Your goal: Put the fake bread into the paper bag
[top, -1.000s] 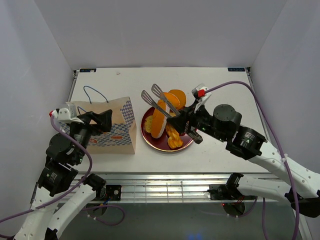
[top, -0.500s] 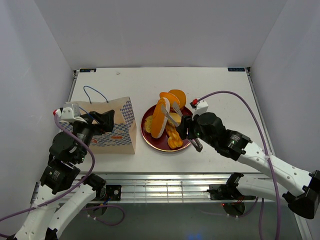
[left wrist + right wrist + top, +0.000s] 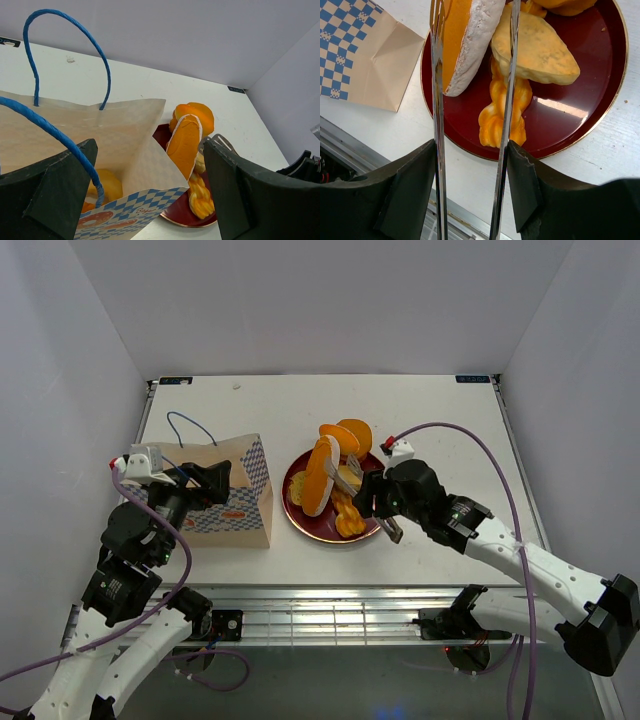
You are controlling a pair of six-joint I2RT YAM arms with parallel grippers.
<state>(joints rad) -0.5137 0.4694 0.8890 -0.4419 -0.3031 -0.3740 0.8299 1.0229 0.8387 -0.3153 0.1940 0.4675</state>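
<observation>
The fake bread (image 3: 335,475) sits on the dark red plate (image 3: 600,100) near the middle of the tabletop, a bit toward the near edge. A long loaf (image 3: 465,45) stands on its side there, next to a pale slice (image 3: 535,50) and a braided stick (image 3: 502,107). My right pincer (image 3: 475,7) holds metal tongs with their two arms apart, one at the loaf's right edge and the other by the pale slice. The paper bag (image 3: 235,502) is just left of the plate, toward the left edge, and one bread piece (image 3: 107,185) lies inside it. My left pincer (image 3: 145,150) is wide open at the bag's mouth.
</observation>
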